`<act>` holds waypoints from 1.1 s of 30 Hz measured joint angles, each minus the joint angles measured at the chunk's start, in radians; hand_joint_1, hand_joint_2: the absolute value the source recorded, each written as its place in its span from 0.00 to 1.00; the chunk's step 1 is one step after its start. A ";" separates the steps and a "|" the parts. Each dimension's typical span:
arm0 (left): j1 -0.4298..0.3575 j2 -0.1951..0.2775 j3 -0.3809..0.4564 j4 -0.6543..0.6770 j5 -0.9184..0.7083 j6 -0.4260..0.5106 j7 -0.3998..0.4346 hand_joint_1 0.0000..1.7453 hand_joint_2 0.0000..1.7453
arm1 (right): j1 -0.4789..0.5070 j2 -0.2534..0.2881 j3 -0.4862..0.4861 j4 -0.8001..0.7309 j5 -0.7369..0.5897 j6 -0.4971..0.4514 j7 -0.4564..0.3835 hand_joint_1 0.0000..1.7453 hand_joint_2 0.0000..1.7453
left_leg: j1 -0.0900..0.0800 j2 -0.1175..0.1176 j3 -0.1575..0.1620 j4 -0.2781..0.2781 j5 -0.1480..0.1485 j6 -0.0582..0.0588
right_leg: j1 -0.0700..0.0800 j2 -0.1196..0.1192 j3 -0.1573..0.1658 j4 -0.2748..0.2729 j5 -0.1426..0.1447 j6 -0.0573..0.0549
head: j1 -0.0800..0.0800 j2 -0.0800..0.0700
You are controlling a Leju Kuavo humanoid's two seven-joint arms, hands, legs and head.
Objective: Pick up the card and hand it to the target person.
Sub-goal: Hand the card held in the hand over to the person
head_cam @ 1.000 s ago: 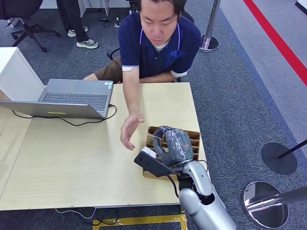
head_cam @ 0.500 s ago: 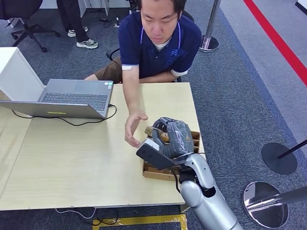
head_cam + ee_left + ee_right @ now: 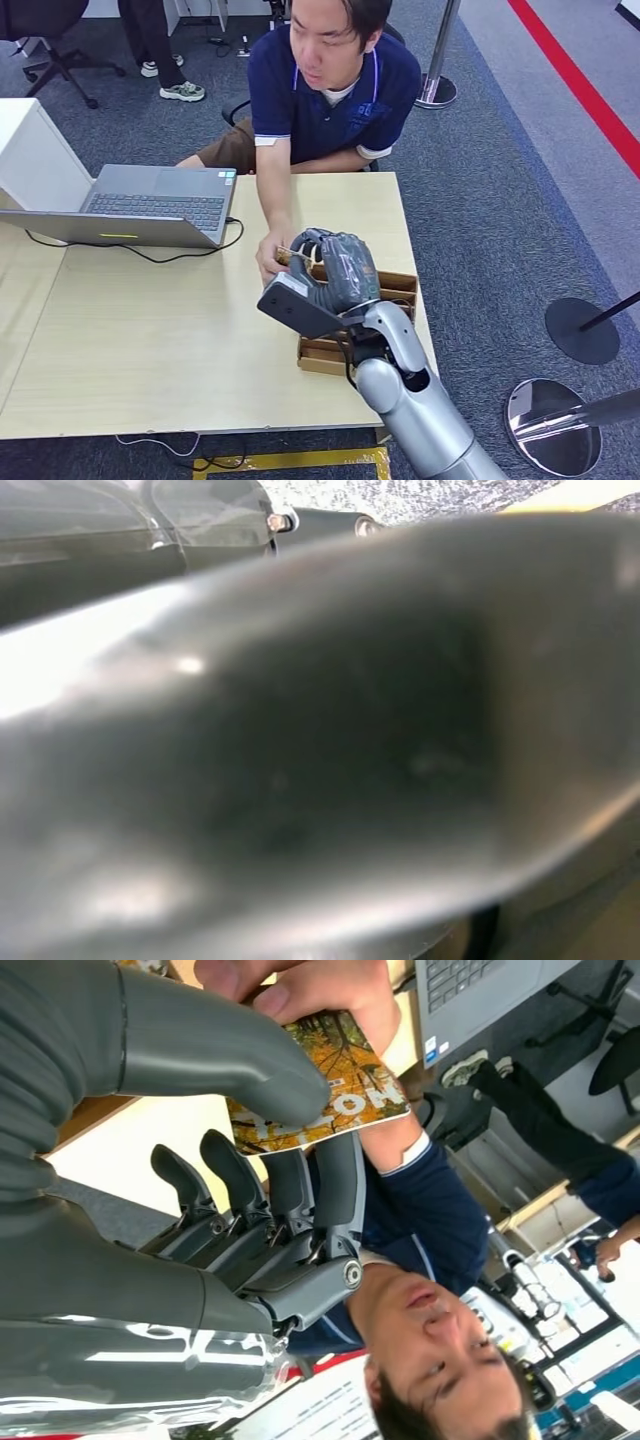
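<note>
My right hand (image 3: 336, 275) is raised over the table's right side and pinches a card (image 3: 332, 1090) with an orange autumn-leaf print between its thumb and a finger. The card (image 3: 290, 256) shows edge-on in the head view. A seated person in a dark blue shirt (image 3: 324, 95) faces me across the table. That person's hand (image 3: 269, 255) has closed on the far end of the card, with its fingers (image 3: 302, 985) on the card's edge in the right wrist view.
A brown cardboard box (image 3: 392, 290) with dividers lies under my right hand near the table's right edge. An open grey laptop (image 3: 143, 205) with a black cable sits at the back left. The wooden table (image 3: 151, 330) is bare in front. Metal stanchion bases (image 3: 555, 425) stand on the carpet at right.
My right hand rose from the cardboard box and moved left toward the person with the card. The person's hand, open before, came in and closed on the card.
</note>
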 joint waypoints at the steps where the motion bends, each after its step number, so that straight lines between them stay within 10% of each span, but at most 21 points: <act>1: 0.000 0.000 0.000 0.000 0.000 0.000 0.000 0.00 0.00 | 0.000 0.000 0.000 0.000 0.000 0.000 0.000 0.86 1.00 | 0.000 0.000 0.000 0.000 0.000 0.000 | 0.000 0.000 0.000 0.000 0.000 0.000 | 0.000 0.000; 33: 0.000 0.001 0.000 0.000 0.000 0.010 0.019 0.00 0.00 | -0.045 0.025 0.029 0.080 -0.058 0.005 -0.022 0.73 1.00 | 0.000 0.000 0.000 0.000 0.000 0.000 | 0.000 0.000 0.000 0.000 0.000 0.000 | 0.000 0.000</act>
